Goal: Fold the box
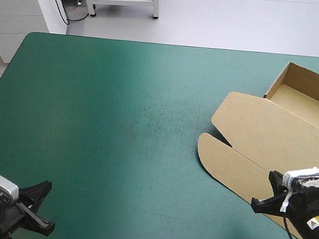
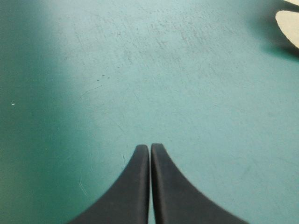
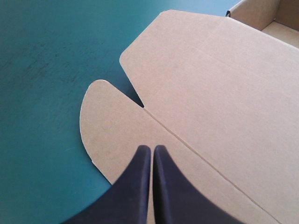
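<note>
Box [image 1: 272, 138] of brown board under and ahead of the right gripper [image 3: 152, 148]: tray walls [image 1: 305, 75] raised at the far end, lid [image 3: 210, 88] flat toward the fingers, rounded flap [image 3: 110, 130] directly beneath their tips. Right fingers pressed together in one point, grasping nothing. Left gripper [image 2: 150, 147] fingers clenched too, empty, over bare teal-green table [image 2: 93, 93]. Far ahead of them and off to one side, only a small corner of the flap.
</note>
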You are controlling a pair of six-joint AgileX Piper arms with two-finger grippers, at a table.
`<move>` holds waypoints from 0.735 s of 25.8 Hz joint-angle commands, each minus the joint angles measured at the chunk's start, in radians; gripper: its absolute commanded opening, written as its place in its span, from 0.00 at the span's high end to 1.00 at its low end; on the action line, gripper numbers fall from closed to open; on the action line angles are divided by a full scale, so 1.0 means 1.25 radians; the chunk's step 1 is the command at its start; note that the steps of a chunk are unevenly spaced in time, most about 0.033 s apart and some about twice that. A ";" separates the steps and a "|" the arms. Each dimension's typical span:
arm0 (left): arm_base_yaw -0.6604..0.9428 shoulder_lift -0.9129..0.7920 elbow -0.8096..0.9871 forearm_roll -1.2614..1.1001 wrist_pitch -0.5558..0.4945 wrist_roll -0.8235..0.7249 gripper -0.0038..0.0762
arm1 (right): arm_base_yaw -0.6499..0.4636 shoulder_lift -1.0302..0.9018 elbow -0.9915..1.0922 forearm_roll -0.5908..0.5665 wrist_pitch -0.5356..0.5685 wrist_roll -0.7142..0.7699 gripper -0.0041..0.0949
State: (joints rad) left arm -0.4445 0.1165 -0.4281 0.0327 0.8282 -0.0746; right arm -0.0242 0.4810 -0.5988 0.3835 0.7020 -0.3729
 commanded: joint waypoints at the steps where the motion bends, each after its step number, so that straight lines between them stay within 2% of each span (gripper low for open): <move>1: -0.001 0.003 -0.013 0.004 -0.076 -0.007 0.96 | 0.001 -0.065 0.042 0.015 -0.089 -0.008 0.96; 6: -0.001 0.003 -0.013 0.004 -0.076 -0.007 0.96 | 0.001 -0.201 0.118 -0.022 -0.091 0.007 0.96; 15: -0.001 0.003 -0.012 0.004 -0.080 -0.004 0.96 | 0.001 -0.322 0.151 -0.039 -0.095 0.057 0.96; 19: -0.001 0.003 -0.012 0.006 -0.080 -0.004 0.96 | 0.001 -0.361 0.151 -0.100 -0.069 0.137 0.96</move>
State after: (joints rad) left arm -0.4445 0.1083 -0.4231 0.0336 0.8075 -0.0737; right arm -0.0242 0.0428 -0.3859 0.3052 0.6611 -0.2681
